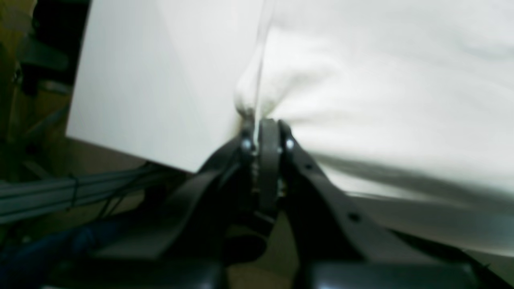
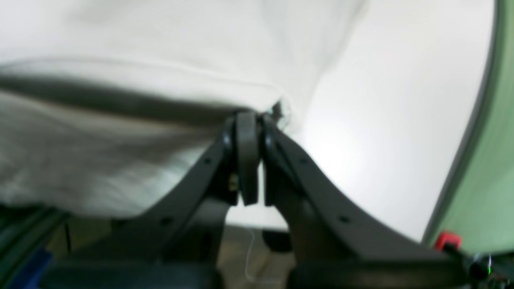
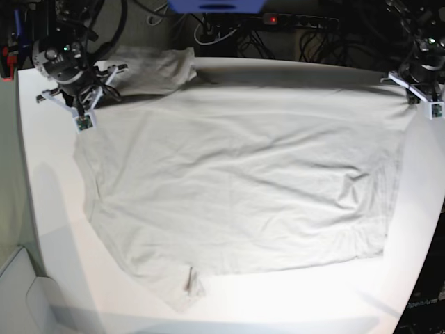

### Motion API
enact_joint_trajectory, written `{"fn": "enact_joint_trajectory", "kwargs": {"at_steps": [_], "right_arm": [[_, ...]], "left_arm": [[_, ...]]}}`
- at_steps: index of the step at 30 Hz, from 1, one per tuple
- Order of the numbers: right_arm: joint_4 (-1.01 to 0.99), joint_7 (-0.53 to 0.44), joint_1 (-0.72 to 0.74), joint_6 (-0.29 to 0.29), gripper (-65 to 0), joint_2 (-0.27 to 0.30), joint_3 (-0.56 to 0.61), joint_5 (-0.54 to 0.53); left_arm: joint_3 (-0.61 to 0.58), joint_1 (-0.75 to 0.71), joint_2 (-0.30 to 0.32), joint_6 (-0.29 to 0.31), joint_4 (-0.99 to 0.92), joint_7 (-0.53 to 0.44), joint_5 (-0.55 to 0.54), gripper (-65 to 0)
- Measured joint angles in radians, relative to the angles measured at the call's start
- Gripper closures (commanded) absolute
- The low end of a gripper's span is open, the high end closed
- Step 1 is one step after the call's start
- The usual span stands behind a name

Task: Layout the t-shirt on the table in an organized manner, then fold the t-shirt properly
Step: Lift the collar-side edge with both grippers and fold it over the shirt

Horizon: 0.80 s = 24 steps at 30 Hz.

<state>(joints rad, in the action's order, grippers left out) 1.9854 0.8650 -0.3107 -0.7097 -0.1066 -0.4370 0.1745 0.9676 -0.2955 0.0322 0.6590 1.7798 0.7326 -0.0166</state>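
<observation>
- Two grippers hold the t-shirt (image 3: 236, 188) at once: the right gripper (image 2: 251, 114) has its fingers (image 2: 245, 132) closed on a shoulder, and the left gripper (image 1: 263, 122) is pinched shut on a bunched bit of cloth.
- The t-shirt lies spread across most of the surface (image 3: 49, 209), held at both corners along the far edge; one sleeve lies bunched near the far left corner in the base view, and the collar end lies toward the left side.
- Both pinches look thin, taking only the very edge of the fabric. A sharp tug could pull a corner free, and that side would likely slump into creases.
- If the arms pull unevenly, the cloth could skew, leaving the body crooked for the fold.
- The far edge is close beneath both grips; drawing further that way could drag the cloth off the surface.
- The bunched sleeve may stay crumpled unless smoothed, which would spoil a neat fold.
</observation>
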Motion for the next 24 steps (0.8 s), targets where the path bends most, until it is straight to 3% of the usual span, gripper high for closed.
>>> {"fn": "enact_joint_trajectory", "kwargs": {"at_steps": [5, 24], "right_arm": [[0.000, 0.000, 0.024, 0.000, 0.0, 0.043, 0.004, -0.006], [-0.030, 0.002, 0.179, 0.000, -0.1, 0.068, 0.057, -0.001]], "left_arm": [[0.000, -0.011, -0.006, 0.000, 0.047, -0.006, -0.006, -0.3], [-0.008, 0.134, -0.011, -0.003, -0.018, -0.003, 0.000, -0.3]]}}
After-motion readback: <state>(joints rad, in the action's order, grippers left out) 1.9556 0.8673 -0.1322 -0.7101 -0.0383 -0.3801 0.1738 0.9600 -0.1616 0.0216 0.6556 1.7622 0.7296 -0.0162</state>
